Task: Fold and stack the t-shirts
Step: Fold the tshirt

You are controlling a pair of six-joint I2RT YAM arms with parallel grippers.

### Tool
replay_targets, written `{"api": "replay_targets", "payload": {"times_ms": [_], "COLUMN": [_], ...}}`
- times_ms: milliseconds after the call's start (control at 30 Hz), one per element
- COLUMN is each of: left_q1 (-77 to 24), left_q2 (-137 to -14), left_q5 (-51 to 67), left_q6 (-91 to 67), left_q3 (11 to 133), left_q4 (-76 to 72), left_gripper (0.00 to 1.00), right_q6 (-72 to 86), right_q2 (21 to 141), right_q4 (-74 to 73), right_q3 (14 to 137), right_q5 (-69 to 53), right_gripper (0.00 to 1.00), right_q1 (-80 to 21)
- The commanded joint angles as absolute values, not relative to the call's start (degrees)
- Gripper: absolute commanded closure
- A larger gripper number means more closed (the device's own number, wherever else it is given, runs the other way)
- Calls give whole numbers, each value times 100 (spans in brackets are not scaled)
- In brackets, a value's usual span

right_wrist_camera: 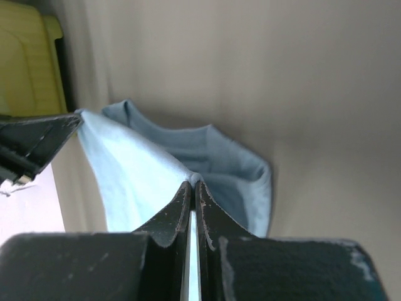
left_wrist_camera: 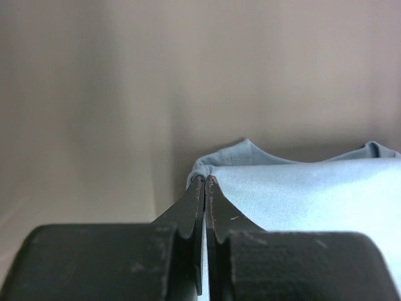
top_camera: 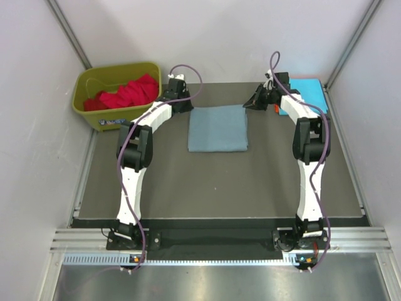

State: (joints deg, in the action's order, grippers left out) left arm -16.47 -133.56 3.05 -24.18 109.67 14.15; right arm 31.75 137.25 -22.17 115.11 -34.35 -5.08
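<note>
Grey-blue tee (top_camera: 218, 128): folded, table centre, slightly longer 9–3 | left gripper (left_wrist_camera: 205, 180): pinching its 11 o'clock corner | right gripper (right_wrist_camera: 193, 183): pinching its 1 o'clock corner | bin (top_camera: 100, 119): 10 o'clock, label unreadable, red tees (top_camera: 128, 93) inside | cyan tee (top_camera: 310, 94): 2 o'clock

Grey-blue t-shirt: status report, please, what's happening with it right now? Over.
Both shut: left end effector and right end effector pinch the grey-blue t-shirt at its far edge. Shirt folded to a rectangle. Nothing in the way; red shirts in green bin.
</note>
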Motion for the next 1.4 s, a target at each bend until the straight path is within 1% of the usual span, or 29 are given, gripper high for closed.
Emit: {"api": "replay_targets", "payload": {"times_ms": [0, 200, 367, 467, 533, 600, 667, 700, 733, 800, 833, 867, 933, 1067, 1100, 1167, 1200, 1267, 1300, 1367], "left_q1": [-1626, -1626, -1617, -1617, -1617, -1617, -1617, -1617, -1626, -1617, -1635, -1643, -1687, -1819, -1915, -2047, -2222, -2399, -2486, -2689], "left_q2": [-13016, -13376, -13684, -13825, -13886, -13904, -13852, -13808, -13712, -13502, -13422, -13334, -13070, -12648, -12491, -12349, -12262, -12208, -12173, -12138], "left_q5": [448, 554, 659, 615, 606, 589, 493, 475, 457, 466, 466, 475, 545, 712, 851, 984, 1045, 1107, 1134, 1151], "left_q6": [-2479, -2540, -2531, -2505, -2487, -2461, -2408, -2382, -2338, -2303, -2311, -2320, -2347, -2478, -2574, -2645, -2680, -2681, -2698, -2707], "left_q3": [11074, 11390, 11715, 11935, 12050, 12094, 12111, 12103, 12085, 12059, 12032, 11989, 11848, 11497, 11279, 11014, 10795, 10635, 10478, 10302], "left_q4": [976, 958, 940, 1002, 1055, 1133, 1230, 1283, 1362, 1441, 1476, 1485, 1494, 1617, 1608, 1565, 1556, 1634, 1696, 1705], "left_gripper": [100, 100, 99, 90, 80, 73, 69, 67, 66, 65, 65, 65, 65, 66, 66, 67, 67, 68, 69, 69], "right_q6": [3208, 3287, 3313, 3287, 3217, 3199, 3173, 3138, 3059, 2840, 2734, 2620, 2260, 1899, 2020, 2310, 2633, 2934, 3310, 3585], "right_q2": [12955, 13078, 13139, 13490, 13718, 13807, 13808, 13790, 13790, 13790, 13790, 13755, 13589, 13149, 13053, 12693, 12517, 12025, 11902, 11690], "right_q4": [-1899, -1802, -1697, -1775, -1977, -2091, -2241, -2285, -2450, -2732, -2873, -3213, -3497, -4016, -3973, -3502, -3254, -2675, -2106, -1715], "right_q3": [11181, 10986, 10828, 11161, 11495, 11636, 11707, 11707, 11785, 12022, 12110, 12190, 12278, 12244, 12008, 11569, 10949, 10304, 9727, 9266], "right_q5": [-3199, -3111, -2795, -2856, -2813, -2778, -2707, -2690, -2620, -2584, -2575, -2523, -2313, -2083, -2414, -2907, -3318, -3707, -3857, -4332], "right_gripper": [100, 100, 100, 100, 99, 99, 97, 94, 89, 84, 78, 73, 61, 58, 58, 64, 65, 66, 66, 70], "right_q1": [-404, -290, -237, -193, -158, -97, -53, -44, -44, -44, -44, 121, 123, 123, 114, 44, -130, -411, -491, -719]}}
